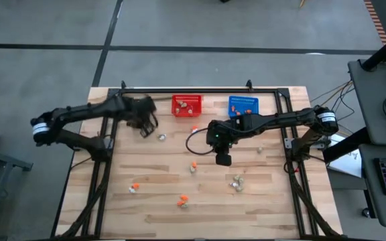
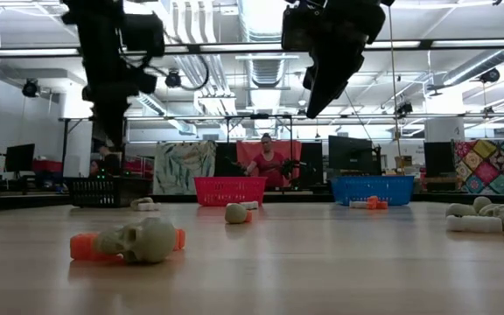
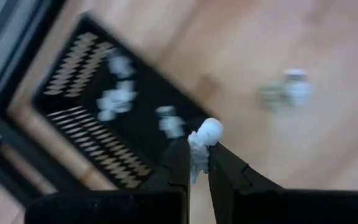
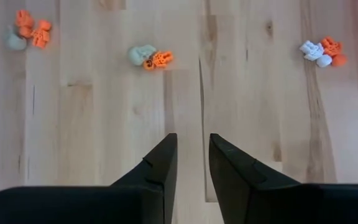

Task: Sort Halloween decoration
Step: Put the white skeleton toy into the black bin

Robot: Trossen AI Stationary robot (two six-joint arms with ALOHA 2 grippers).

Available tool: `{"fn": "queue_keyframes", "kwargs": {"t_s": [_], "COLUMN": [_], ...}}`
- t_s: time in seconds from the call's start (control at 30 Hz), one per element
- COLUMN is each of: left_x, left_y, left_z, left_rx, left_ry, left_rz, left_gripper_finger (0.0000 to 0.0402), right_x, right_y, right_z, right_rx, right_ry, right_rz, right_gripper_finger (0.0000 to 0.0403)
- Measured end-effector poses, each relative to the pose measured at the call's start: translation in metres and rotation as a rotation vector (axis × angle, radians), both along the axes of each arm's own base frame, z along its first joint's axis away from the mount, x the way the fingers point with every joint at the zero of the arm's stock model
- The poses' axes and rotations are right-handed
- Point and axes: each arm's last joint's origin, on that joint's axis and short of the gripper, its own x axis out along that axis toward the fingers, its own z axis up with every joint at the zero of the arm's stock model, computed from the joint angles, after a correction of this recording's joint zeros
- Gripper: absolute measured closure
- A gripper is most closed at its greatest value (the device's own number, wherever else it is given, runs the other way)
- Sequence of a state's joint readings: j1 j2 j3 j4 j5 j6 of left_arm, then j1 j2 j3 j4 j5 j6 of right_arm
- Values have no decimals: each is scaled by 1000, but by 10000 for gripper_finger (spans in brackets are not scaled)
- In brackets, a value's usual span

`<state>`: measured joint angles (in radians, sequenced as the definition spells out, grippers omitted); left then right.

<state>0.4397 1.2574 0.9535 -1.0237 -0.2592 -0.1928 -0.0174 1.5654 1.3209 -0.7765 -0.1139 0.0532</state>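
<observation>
My left gripper hangs over the table's far left and is shut on a small white trinket with a round head. Just beyond it stands a black mesh basket with several white trinkets inside. My right gripper hovers open over the middle of the table, nothing between its fingers. Loose Halloween decorations lie on the wood: an orange and grey pair, an orange cluster, and a white and orange pair. A grey skull beside an orange piece rests near the front edge. My left gripper pinches the white trinket's lower part between its two fingertips. The trinket's round head sticks out past the tips. The fingers come from above, slanting down. The trinket is lifted clear of the table, beside the black basket's edge.
A red basket and a blue basket stand at the far edge. More trinkets lie scattered toward the near side and the right. A person is in the room beyond the table.
</observation>
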Motion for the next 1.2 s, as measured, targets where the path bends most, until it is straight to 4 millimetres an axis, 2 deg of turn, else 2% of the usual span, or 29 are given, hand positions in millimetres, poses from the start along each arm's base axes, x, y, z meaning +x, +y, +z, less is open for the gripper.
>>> {"fn": "queue_keyframes", "kwargs": {"t_s": [0.13, 0.3, 0.67, 0.9, 1.0, 1.2], "left_x": [-14, -22, -9, -6, -4, -1], "left_y": [33, 56, 69, 77, 79, 81], "left_z": [-8, -19, -51, -68, -73, -77], "left_rx": [-16, -44, -116, -41, -47, -36], "left_ry": [58, 108, 228, 385, 400, 388], "left_rz": [93, 138, 88, 85, 64, 64], "left_gripper_finger": [396, 397, 393, 388, 371, 313], "right_x": [0, 0, 0, 0, 0, 1], "right_y": [0, 0, 0, 0, 0, 0], "right_z": [0, 0, 0, -1, -2, -3], "right_rx": [0, 0, 7, 11, 11, 11], "right_ry": [-1, -4, -4, -1, -1, -17], "right_rz": [0, -1, -15, -24, -24, -24], "right_gripper_finger": [319, 326, 319, 324, 325, 318]}}
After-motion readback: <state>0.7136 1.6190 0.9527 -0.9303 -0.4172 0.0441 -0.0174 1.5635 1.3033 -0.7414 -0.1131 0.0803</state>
